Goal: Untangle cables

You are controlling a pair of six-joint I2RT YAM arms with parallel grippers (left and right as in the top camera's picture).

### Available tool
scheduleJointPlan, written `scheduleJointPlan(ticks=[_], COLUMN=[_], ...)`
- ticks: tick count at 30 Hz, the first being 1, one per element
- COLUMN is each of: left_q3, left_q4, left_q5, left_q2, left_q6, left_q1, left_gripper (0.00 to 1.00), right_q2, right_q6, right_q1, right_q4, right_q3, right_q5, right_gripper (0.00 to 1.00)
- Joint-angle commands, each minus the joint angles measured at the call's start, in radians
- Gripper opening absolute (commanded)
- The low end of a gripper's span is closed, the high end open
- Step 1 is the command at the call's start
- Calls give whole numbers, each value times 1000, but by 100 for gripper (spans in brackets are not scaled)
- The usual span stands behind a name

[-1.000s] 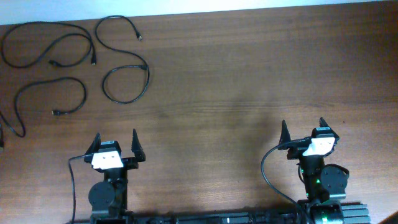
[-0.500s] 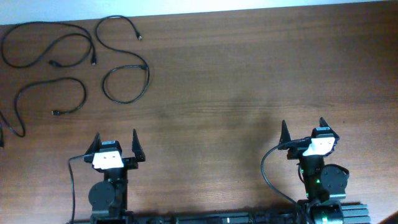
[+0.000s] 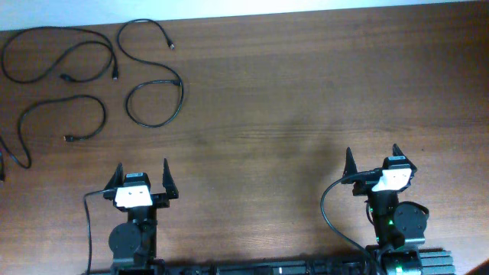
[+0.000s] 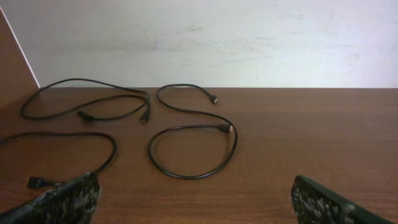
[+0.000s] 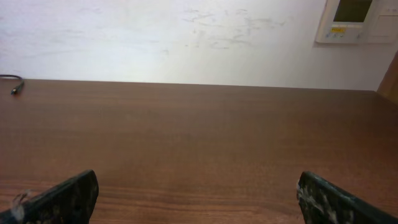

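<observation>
Three thin black cables lie apart as loose curves at the table's far left. One (image 3: pixel 57 59) loops at the back left. One (image 3: pixel 153 99) winds in an S and ends in a ring. One (image 3: pixel 61 122) curves near the left edge. All three show in the left wrist view: the ring cable (image 4: pixel 193 146), the back loop (image 4: pixel 87 102) and the left cable (image 4: pixel 74 152). My left gripper (image 3: pixel 142 174) is open and empty, nearer than the cables. My right gripper (image 3: pixel 371 159) is open and empty at the front right. A cable plug (image 5: pixel 15 87) shows at the right wrist view's left edge.
The brown wooden table (image 3: pixel 306 92) ends at a white wall (image 4: pixel 217 37) behind. Thicker black wires (image 3: pixel 328 214) run from the arm bases at the front edge. A wall panel (image 5: pixel 351 18) hangs at the upper right of the right wrist view.
</observation>
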Motion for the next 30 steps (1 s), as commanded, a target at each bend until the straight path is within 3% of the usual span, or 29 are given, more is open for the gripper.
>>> scheduleJointPlan(ticks=[1, 30], left_q3=[-3, -3], left_q4=[-5, -5], left_q5=[-5, -5], left_q2=[-6, -6], left_q6=[16, 16], left_q1=[8, 8], left_gripper=[99, 99], right_q2=[-8, -9], right_q6=[4, 4], right_q1=[-5, -4], right_q4=[-7, -6], right_q3=[-5, -5], right_q5=[12, 50], right_gripper=[99, 99])
